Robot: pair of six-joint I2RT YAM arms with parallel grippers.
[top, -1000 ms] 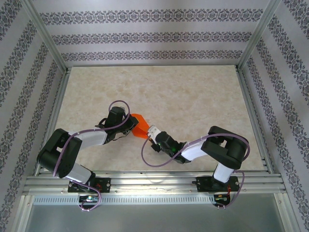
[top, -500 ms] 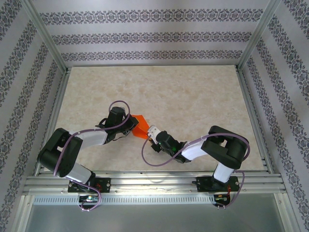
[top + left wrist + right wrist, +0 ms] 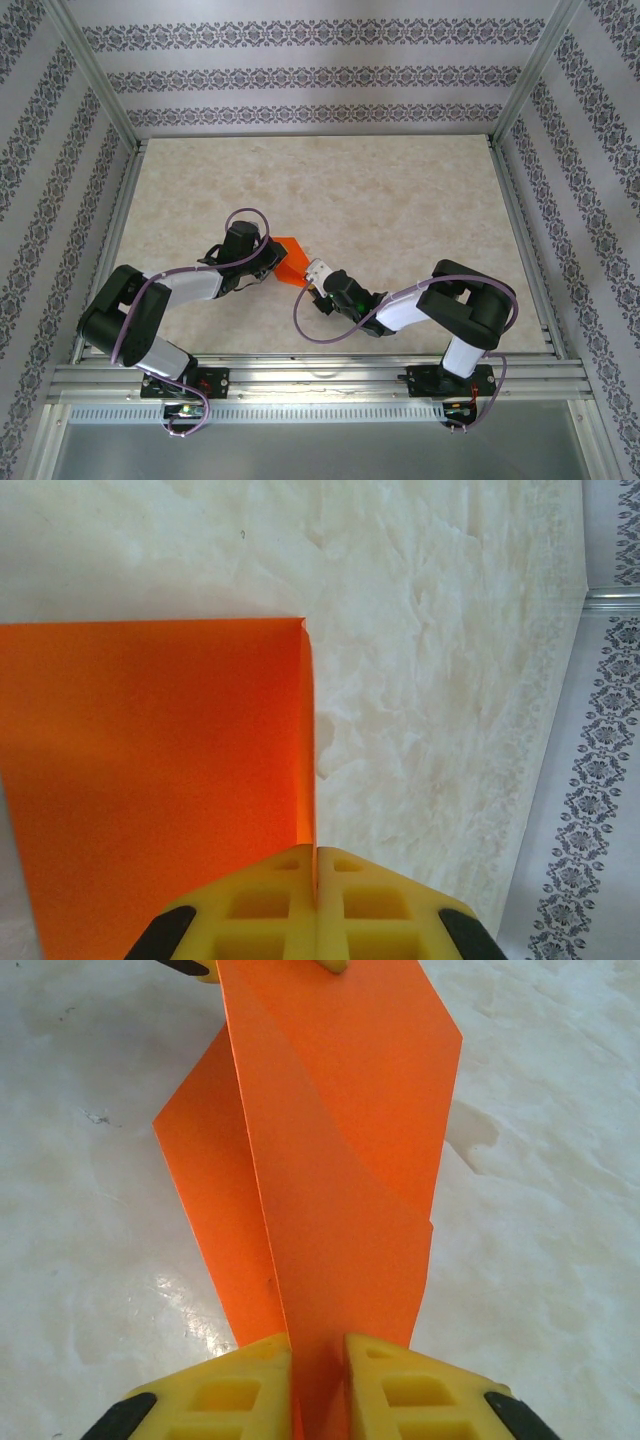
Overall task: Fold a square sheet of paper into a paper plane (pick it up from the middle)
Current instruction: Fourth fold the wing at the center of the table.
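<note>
Both arms reach inward to meet at the folded bright orange paper sheet (image 3: 291, 252). (a) The left arm (image 3: 170, 290) is sharply bent at the elbow, left of the sheet. Its forearm runs toward the sheet and the left tool (image 3: 268, 262) sits at the sheet's left edge, yellow fingertips (image 3: 215, 925) pressed together on an upright fold. (b) The right arm (image 3: 440, 305) is bent at the elbow, right of the sheet. The right tool (image 3: 313, 276) meets the sheet's near-right edge, yellow fingers (image 3: 265, 1365) part open around it, not yet pinching.
</note>
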